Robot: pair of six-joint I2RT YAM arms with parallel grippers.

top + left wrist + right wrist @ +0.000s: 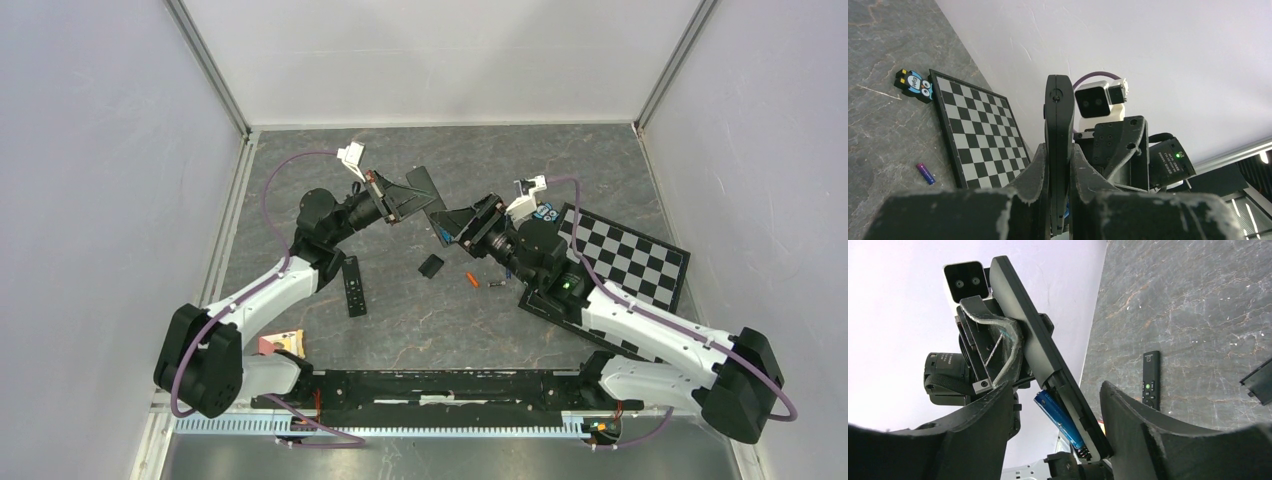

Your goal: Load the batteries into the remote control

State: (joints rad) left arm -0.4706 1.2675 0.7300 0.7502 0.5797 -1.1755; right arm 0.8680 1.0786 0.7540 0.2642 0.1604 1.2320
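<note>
Black fingers of the right claw stand spread, one on each side of the lower end of the remote. They seem to touch neither it nor the blue battery, which lies in the open compartment between them. The battery's lower end is against the spring in the compartment.

The left claw is clamped on the remote's broad front and back and holds it in the air, tilted, with the compartment turned towards the right claw.

On the table below, an orange battery and a dark battery lie close together, near a small flat black cover and apart from both claws. A purplish battery lies beside the checkered board; from above, the right arm hides most of it.

Both arms reach forward and inward, wrists facing each other over the middle of the table. A second remote lies flat by the left arm.
</note>
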